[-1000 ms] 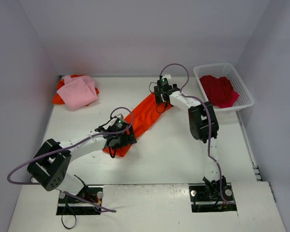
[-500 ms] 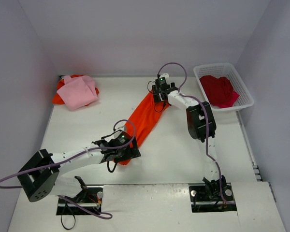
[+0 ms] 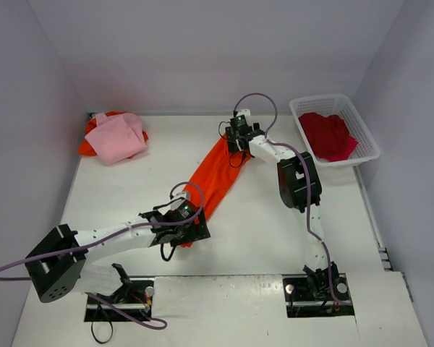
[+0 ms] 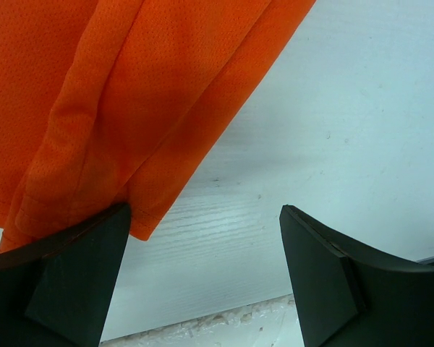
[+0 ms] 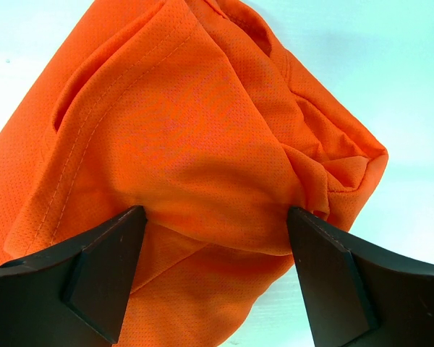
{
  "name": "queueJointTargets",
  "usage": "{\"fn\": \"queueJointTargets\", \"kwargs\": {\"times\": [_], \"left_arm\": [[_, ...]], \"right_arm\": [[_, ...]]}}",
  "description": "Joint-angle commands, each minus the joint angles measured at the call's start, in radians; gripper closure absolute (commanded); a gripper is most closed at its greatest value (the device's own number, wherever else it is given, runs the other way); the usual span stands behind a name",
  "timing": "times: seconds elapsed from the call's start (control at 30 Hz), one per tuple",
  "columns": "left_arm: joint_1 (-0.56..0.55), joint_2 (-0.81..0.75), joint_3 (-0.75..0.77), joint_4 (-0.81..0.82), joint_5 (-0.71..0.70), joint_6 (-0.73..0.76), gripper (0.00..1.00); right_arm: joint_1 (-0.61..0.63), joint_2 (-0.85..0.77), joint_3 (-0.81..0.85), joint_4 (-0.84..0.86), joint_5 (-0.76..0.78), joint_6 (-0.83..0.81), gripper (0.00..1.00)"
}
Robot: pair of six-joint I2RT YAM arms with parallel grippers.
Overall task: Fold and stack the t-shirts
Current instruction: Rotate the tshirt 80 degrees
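Orange t-shirt [image 3: 215,177] ends partly masked in top view. Left hand [image 4: 205,213] spread open, hem touched by one finger. Right hand [image 5: 215,213] open, bunched end straddled. Shirt flanked by bare desk [image 4: 333,144].

Matt mesh-knit orange t-shirt [image 5: 188,144], smooth white table [image 4: 333,144]

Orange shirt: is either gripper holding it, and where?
Left gripper is open, holding nothing. Right gripper straddles the bunched far end of the shirt; a grip cannot be told.
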Motion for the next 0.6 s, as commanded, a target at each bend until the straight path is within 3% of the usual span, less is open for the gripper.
{"fn": "queueJointTargets", "kwargs": {"times": [0.0, 0.17, 0.33, 0.57], "left_arm": [[-0.007, 0.008, 0.054, -0.033, -0.034, -0.003, 0.21], [0.032, 0.059, 0.113, -0.053, -0.035, 0.042, 0.21], [0.11, 0.013, 0.201, -0.144, -0.077, 0.117, 0.21], [0.216, -0.059, 0.177, -0.194, -0.061, 0.186, 0.21]], "right_arm": [[0.006, 0.008, 0.022, -0.033, 0.008, -0.015, 0.24], [0.006, -0.003, -0.004, -0.035, 0.012, -0.017, 0.24], [0.006, -0.014, -0.019, -0.035, 0.032, -0.033, 0.24], [0.008, -0.015, -0.021, -0.035, 0.015, -0.018, 0.24]]}}
